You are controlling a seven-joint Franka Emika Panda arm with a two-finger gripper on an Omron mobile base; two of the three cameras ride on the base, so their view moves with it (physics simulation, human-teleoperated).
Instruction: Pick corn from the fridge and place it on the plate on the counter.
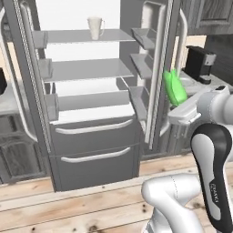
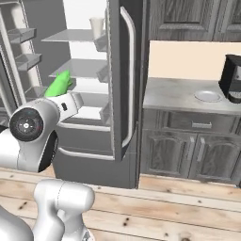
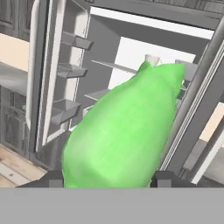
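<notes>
I have the corn (image 3: 124, 131) clamped between my two fingers, one dark fingertip (image 3: 49, 179) pressed against each side of its fat end; my gripper (image 3: 107, 180) is closed on it and it fills most of what my hand camera sees, pointing away from me toward the open fridge (image 3: 144, 52). From the left base view the corn (image 1: 174, 87) rides in the air, tilted, in front of the fridge's right door (image 1: 157, 68) and out past the shelves, resting on nothing. From the right base view the green cob (image 2: 58, 84) sticks up beyond my wrist, in front of the open fridge compartment (image 2: 80, 66).

A white mug (image 1: 95, 27) stands on the top shelf (image 1: 91, 36) inside the fridge, toward the middle, well apart from the corn. The shelves below it are bare grey, and two drawers (image 1: 93, 145) sit shut at the bottom.

The counter (image 2: 181, 96) lies to the right of the fridge. The plate (image 2: 207, 96) sits on it, just beside a black coffee machine (image 2: 232, 77), and far from what I am holding
</notes>
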